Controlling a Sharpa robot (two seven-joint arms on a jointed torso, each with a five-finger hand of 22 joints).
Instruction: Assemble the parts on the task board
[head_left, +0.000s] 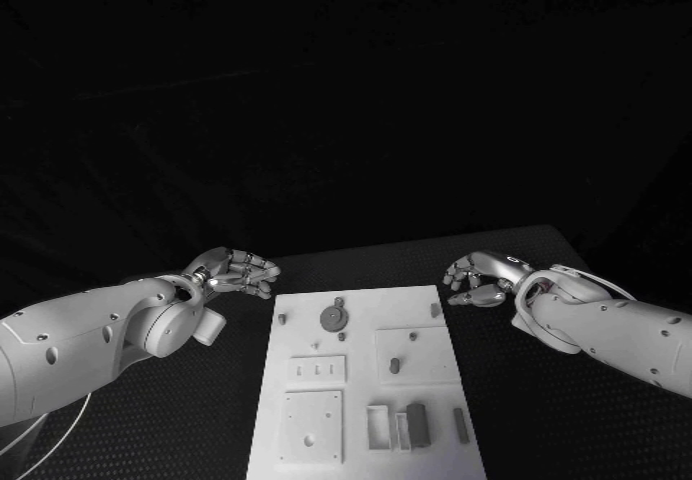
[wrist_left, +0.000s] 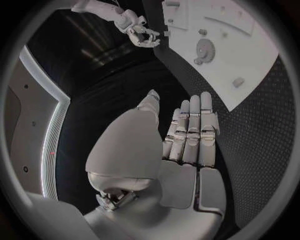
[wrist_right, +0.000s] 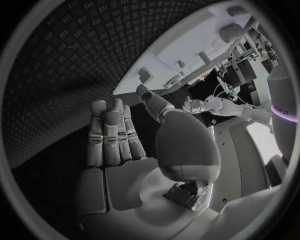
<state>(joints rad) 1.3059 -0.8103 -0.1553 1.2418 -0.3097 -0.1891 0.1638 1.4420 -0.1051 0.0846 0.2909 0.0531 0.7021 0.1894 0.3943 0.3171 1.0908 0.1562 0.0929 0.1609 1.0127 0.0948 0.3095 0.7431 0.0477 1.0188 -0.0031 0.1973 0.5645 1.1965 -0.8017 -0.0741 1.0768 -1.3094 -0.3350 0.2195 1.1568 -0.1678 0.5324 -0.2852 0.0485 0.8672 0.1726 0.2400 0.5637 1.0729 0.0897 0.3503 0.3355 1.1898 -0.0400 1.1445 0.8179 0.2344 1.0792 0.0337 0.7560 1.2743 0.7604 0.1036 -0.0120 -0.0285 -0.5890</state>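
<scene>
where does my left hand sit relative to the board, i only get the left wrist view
Observer: In the head view the left hand hangs beside the far left corner of the task board, over the black table, not over the board.
Operator: anything in the right palm
Observer: No. The right wrist view shows the right hand with bent fingers and a bare palm.
Operator: whats on the boards near end
Observer: Two dark parts: a block beside a white holder, and a slim bar near the right edge.
</scene>
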